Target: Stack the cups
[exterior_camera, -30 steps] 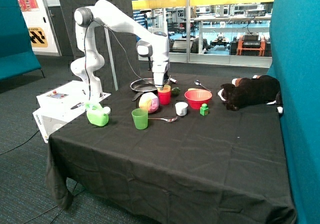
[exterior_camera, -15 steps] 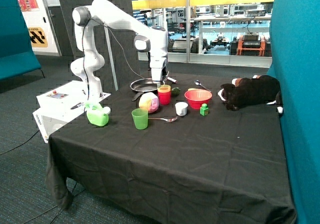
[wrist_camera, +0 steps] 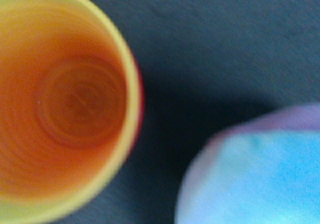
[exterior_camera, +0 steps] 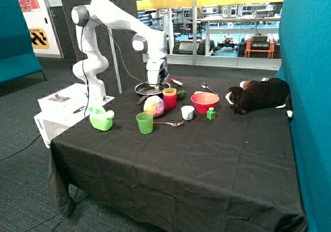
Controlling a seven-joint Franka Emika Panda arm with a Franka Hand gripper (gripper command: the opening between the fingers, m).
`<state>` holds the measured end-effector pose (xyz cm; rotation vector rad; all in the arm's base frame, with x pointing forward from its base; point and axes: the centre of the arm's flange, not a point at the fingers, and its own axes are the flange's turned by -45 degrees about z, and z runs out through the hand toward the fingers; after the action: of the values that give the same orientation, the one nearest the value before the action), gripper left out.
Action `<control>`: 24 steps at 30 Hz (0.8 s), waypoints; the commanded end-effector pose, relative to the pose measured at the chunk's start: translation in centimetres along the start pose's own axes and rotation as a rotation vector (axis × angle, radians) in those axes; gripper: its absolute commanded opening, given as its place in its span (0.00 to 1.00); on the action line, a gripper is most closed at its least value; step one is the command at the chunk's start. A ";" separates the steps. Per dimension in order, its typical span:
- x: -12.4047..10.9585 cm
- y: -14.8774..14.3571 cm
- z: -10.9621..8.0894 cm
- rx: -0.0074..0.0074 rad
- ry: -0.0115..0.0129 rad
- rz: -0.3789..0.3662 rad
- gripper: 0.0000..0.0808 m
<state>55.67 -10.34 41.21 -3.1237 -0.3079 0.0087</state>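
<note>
Already yellow cup [exterior_camera: 169, 91] nested in red cup [exterior_camera: 169, 100]; green cup [exterior_camera: 145, 122] apart.

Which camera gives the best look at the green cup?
The outside view. There the green cup stands whole and upright on the black table, apart from the yellow cup nested in the red cup. The wrist view shows nothing of it.

The outside view stands off beyond the table's [exterior_camera: 207, 154] near corner, slightly above it, facing the arm at the frame's upper left. The wrist view looks straight down, very close, into the yellow cup [wrist_camera: 65, 101] nested in the pink-red cup [exterior_camera: 169, 100]. Both views share the yellow cup and the multicoloured ball [wrist_camera: 255, 174] beside it.
</note>
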 end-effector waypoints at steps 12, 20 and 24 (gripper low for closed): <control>-4.1 5.8 -0.9 -0.0029 0.0054 0.111 0.63; -3.9 6.8 -0.8 -0.0029 0.0054 0.121 0.62; -3.7 7.5 -0.5 -0.0029 0.0055 0.134 0.61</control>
<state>53.00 -16.64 41.96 -3.1405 -0.1359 -0.0051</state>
